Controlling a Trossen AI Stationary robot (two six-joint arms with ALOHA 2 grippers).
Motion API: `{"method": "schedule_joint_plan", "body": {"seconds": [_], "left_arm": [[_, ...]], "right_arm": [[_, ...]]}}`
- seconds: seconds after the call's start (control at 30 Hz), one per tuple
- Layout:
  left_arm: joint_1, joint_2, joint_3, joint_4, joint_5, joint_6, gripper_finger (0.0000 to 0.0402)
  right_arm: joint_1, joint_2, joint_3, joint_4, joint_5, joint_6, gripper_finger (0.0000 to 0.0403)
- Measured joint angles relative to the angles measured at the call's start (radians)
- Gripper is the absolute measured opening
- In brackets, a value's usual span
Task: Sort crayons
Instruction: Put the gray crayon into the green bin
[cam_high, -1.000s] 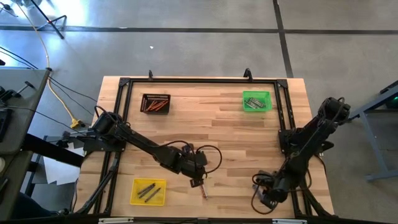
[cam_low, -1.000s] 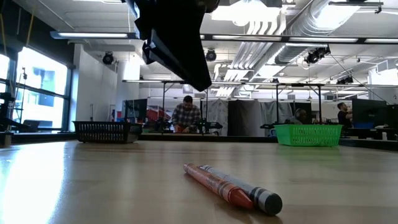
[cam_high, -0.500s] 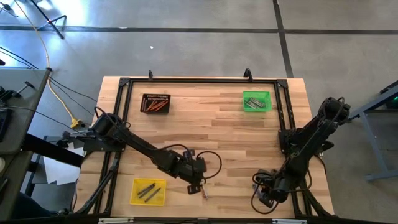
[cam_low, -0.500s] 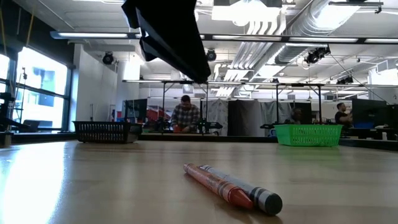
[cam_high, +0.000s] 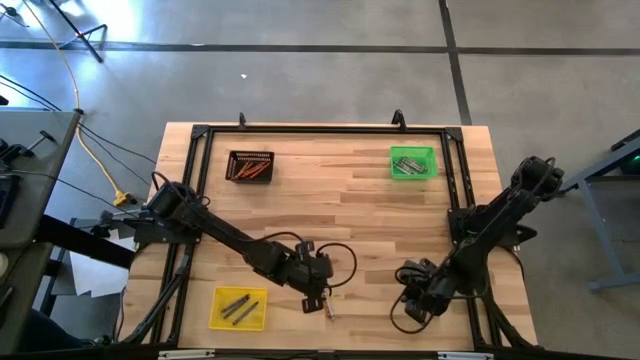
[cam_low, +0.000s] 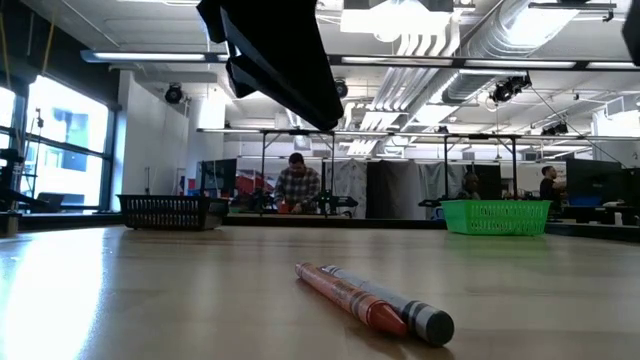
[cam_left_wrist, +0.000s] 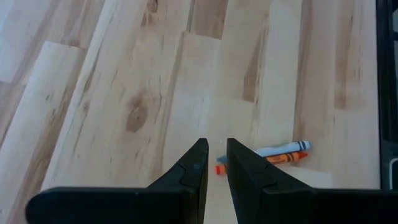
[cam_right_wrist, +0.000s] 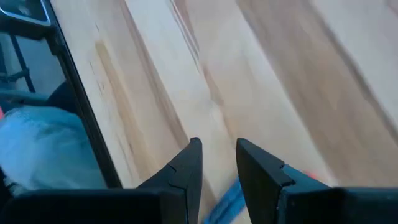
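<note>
Two crayons lie side by side on the wood near the table's near edge: an orange-red one (cam_low: 345, 294) and a grey-blue one (cam_low: 415, 313). They also show in the high view (cam_high: 328, 309) and in the left wrist view (cam_left_wrist: 281, 154). My left gripper (cam_high: 314, 298) hangs just above and left of them, clear of the table, its fingers (cam_left_wrist: 216, 154) a narrow gap apart and empty. My right gripper (cam_high: 408, 300) is over the near right part of the table, its fingers (cam_right_wrist: 219, 155) a little apart and empty.
A dark tray (cam_high: 250, 165) with orange-red crayons stands at the far left. A green tray (cam_high: 412, 162) with grey crayons stands at the far right. A yellow tray (cam_high: 240, 307) with several crayons stands at the near left. A black frame (cam_high: 455, 190) runs round the tabletop. People stand in the room behind (cam_low: 298, 188).
My left gripper has moved a little toward the table's near edge, closer to the two crayons. My right arm has swung from the near right corner toward the table's left, over the wood. The crayons have not moved.
</note>
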Motion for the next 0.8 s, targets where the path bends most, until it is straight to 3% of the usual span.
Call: {"method": "schedule_joint_plan", "body": {"seconds": [0.37, 0.6, 0.8], "left_arm": [[0.014, 0.000, 0.000, 0.000, -0.084, 0.010, 0.0044], [0.040, 0.000, 0.000, 0.000, -0.093, 0.064, 0.0044], [0.065, 0.000, 0.000, 0.000, -0.177, 0.172, 0.0044]], "right_arm": [[-0.020, 0.000, 0.000, -0.033, 0.000, -0.095, 0.0094], [-0.020, 0.000, 0.000, -0.135, -0.003, -0.091, 0.0094], [-0.022, 0.000, 0.000, -0.227, 0.021, -0.095, 0.0094]]}}
